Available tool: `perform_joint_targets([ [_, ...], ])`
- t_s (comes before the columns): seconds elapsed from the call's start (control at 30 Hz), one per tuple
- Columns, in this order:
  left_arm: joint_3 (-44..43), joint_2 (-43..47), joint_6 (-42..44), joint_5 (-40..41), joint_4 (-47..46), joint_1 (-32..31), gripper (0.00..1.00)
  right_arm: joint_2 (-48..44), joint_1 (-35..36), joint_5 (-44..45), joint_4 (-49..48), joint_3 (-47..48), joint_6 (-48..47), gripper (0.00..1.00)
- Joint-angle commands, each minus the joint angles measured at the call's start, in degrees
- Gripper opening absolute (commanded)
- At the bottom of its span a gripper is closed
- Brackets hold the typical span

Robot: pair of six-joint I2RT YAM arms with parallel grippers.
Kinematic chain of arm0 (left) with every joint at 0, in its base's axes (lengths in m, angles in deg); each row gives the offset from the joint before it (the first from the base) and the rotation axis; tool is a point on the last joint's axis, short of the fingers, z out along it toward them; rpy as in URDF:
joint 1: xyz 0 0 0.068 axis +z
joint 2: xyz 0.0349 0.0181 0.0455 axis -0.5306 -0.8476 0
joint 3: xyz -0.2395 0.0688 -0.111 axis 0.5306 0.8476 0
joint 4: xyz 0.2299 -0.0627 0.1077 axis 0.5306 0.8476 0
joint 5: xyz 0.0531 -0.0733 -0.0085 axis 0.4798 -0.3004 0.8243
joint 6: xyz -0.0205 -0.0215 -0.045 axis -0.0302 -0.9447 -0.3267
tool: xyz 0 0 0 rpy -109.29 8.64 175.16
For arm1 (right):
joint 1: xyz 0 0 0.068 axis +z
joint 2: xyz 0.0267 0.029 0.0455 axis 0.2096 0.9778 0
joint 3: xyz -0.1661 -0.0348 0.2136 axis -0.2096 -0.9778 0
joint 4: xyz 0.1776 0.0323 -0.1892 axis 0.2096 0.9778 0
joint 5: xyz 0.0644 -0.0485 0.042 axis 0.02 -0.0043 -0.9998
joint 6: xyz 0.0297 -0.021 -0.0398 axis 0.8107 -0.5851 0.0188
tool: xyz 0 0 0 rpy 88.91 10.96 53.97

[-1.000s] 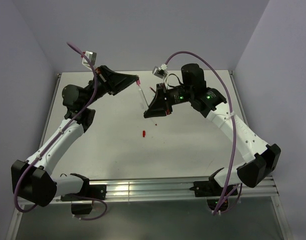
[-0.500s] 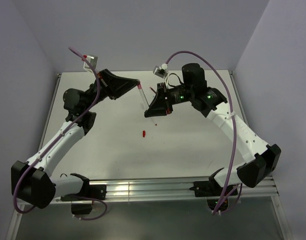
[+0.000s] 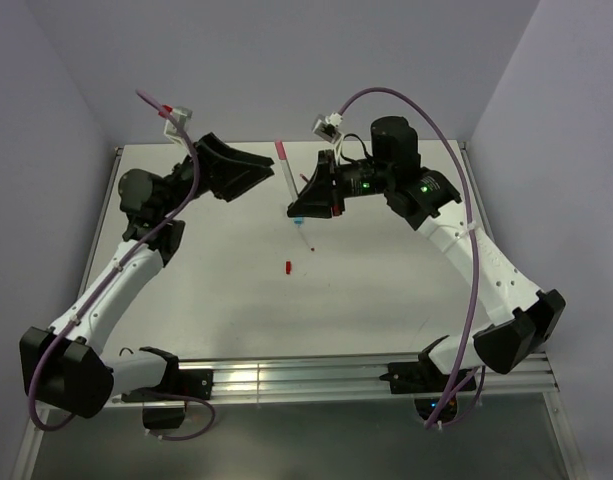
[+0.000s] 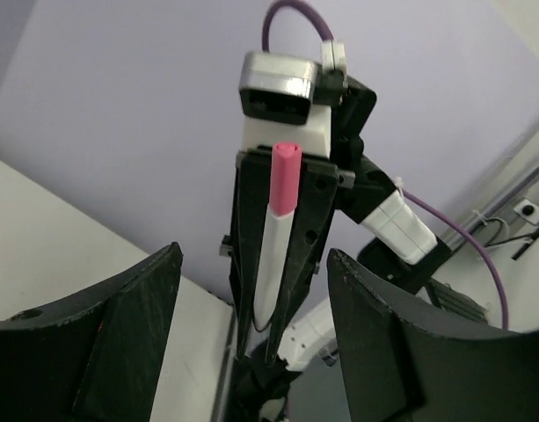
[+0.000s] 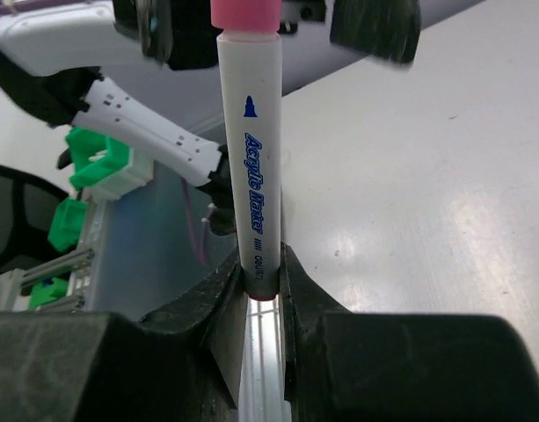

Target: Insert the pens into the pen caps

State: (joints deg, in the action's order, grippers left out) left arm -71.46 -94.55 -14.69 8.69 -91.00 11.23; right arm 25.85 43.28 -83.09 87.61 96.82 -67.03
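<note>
A white pen (image 3: 287,178) with a pink cap (image 3: 280,149) on its far end is held above the table's back middle. My right gripper (image 3: 298,207) is shut on its lower end. In the right wrist view the pen (image 5: 250,167) rises from between the fingers, with the cap (image 5: 244,12) at the top. My left gripper (image 3: 269,163) is open just left of the capped end and not touching it. In the left wrist view the pen (image 4: 275,237) shows beyond the spread fingers (image 4: 120,338). A loose red pen cap (image 3: 288,266) lies on the table.
A small light blue piece (image 3: 299,218), perhaps a cap, lies under the right gripper's tip. The white table (image 3: 386,290) has a raised rim, with purple walls behind and beside it. A metal rail (image 3: 286,378) runs along the near edge between the arm bases.
My left gripper has opened near the pen's capped end. The right gripper has carried the capped pen slightly toward the back.
</note>
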Motion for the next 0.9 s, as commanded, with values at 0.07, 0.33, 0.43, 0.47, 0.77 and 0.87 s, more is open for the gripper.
perform_joint_targets([
  [0.07,-9.5,3.8,15.8,-2.7,13.8,5.7,0.74,-2.9,-0.2,8.4,0.0,-0.3,-6.0,0.0],
  [0.33,-24.1,1.5,29.8,0.7,36.8,6.5,0.67,-5.3,2.8,21.7,1.7,-5.3,-16.2,0.0],
  [0.43,-27.3,-1.3,29.3,1.6,40.5,6.2,0.66,-5.5,3.6,22.4,1.7,-5.3,-16.6,0.0],
  [0.47,-28.3,-3.2,29.3,1.5,43.0,6.1,0.66,-5.5,3.8,22.2,1.7,-5.3,-16.6,0.0],
  [0.77,-28.1,-5.2,28.6,-5.3,39.6,3.0,0.66,-5.4,4.9,19.0,2.2,-5.1,-15.0,0.0],
  [0.87,-27.1,-5.3,26.5,-7.5,36.1,2.5,0.66,-4.8,4.9,18.1,2.2,-4.6,-14.4,0.0],
])
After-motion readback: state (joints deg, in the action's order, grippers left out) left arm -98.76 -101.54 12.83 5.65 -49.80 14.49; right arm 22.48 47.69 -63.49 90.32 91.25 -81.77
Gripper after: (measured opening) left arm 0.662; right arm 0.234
